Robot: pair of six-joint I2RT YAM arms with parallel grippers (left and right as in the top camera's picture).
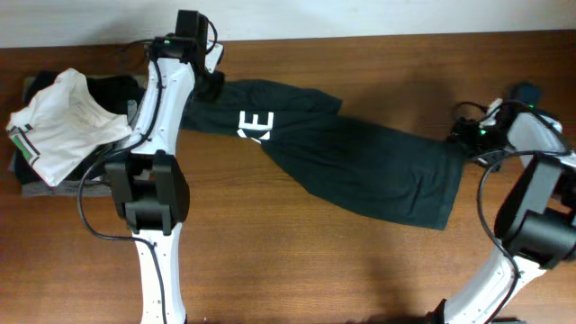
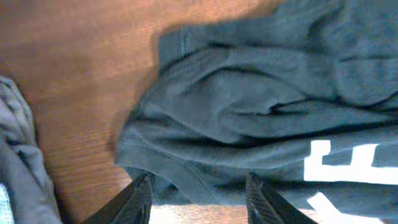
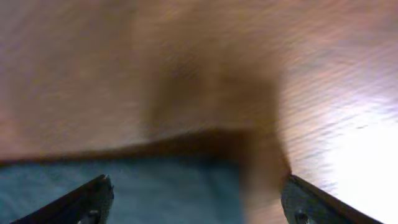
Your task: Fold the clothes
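Observation:
A dark green T-shirt [image 1: 360, 157] with white letters lies stretched slantwise across the wooden table, from back left to right. My left gripper [image 1: 209, 83] is open at the shirt's left end; in the left wrist view its fingers [image 2: 199, 199] straddle a rumpled hem of the shirt [image 2: 249, 112]. My right gripper [image 1: 463, 137] is open at the shirt's right edge; in the right wrist view its fingers [image 3: 196, 202] spread wide over the shirt's corner [image 3: 124, 193], blurred.
A pile of clothes with a white garment [image 1: 63, 121] on top sits at the table's left edge, and grey cloth [image 2: 18, 162] shows in the left wrist view. The table's back edge meets a white wall [image 1: 360, 13].

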